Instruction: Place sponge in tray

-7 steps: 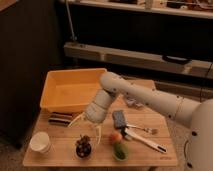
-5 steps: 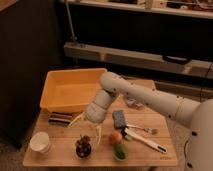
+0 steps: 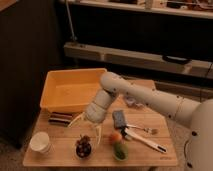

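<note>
Gripper [image 3: 86, 128] unmoved over table [image 3: 62, 152]; sponge [image 3: 119, 118] lies outside tray [image 3: 70, 93].

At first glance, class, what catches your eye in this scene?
The big yellow tray at the back left of the table stands out first. Then comes the white arm, its pincer open high over the middle, just left of the grey-blue sponge.

The arm [image 3: 150, 100] has smooth cream-white tubular shells and rounded joints. The gripper [image 3: 86, 129], with two slim pale fingers spread apart, is over the desk [image 3: 60, 150] centre.
</note>
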